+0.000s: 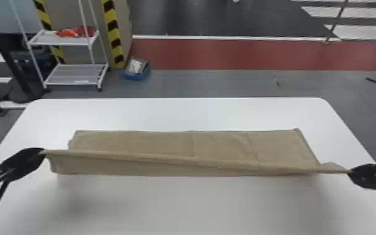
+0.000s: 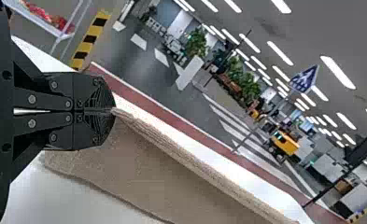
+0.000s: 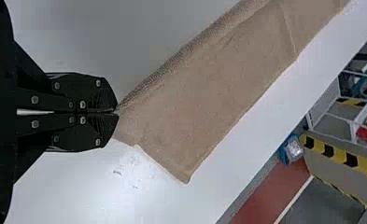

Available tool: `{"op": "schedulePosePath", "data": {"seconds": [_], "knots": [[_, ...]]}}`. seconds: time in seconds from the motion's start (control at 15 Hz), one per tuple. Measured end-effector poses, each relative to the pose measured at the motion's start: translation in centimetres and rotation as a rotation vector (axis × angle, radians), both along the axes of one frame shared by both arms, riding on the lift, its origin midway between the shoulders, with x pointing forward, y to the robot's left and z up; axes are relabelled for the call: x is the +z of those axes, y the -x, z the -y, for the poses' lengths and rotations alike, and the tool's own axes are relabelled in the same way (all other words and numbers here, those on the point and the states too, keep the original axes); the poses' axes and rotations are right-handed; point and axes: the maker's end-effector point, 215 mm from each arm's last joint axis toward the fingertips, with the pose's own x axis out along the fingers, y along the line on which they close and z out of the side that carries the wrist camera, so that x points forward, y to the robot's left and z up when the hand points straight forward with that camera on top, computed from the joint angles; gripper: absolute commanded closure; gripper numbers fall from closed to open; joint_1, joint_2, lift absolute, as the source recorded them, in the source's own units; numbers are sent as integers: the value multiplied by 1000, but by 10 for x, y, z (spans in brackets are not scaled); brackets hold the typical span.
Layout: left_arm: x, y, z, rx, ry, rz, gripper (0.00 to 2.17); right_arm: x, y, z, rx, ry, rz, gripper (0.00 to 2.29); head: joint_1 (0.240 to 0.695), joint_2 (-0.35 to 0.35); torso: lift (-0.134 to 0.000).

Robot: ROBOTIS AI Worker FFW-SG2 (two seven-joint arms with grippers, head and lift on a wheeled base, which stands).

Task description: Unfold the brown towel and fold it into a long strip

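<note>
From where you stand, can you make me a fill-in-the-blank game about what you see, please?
The left gripper and the right gripper both pinch the same brown ____. Under it is a white ____. The striped posts behind are black and ____.
Missing words: towel; table; yellow.

A white table (image 1: 178, 114) with rounded far corners stands on a grey floor (image 1: 215, 84). Beyond it runs a red floor band (image 1: 243, 54) edged by a white line, then darker floor with white stripes (image 1: 365, 12). At the left, a white shelf rack (image 1: 68, 75) holds red items (image 1: 75, 32) on its upper shelf, near posts in yellow-and-black striping (image 1: 113, 31). Just beside them, a blue bin (image 1: 138, 75) sits on the floor. Farther off, strip lights (image 2: 337, 72) line the ceiling above a blue-and-white sign (image 2: 305, 80), green plants (image 2: 197, 44) and what may be a yellow vehicle (image 2: 285, 141).
</note>
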Motion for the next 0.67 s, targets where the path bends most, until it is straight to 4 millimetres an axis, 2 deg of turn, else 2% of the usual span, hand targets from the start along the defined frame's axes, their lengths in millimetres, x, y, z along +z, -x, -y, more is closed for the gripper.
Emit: {"op": "schedulePosePath", "data": {"seconds": [0.2,0.4,0.67], "knots": [[-15,-34,5,26,-31,-95,1622,-3,-21,-1,-63,-57,-31,2017,695,-39,-126],[-20,-60,11,45,-24,-136,1622,-10,-44,-5,-82,-77,-57,2017,695,-37,-126],[-26,-83,21,57,-30,-177,1622,-15,-73,-9,-105,-97,-85,2017,695,-43,-126]]}}
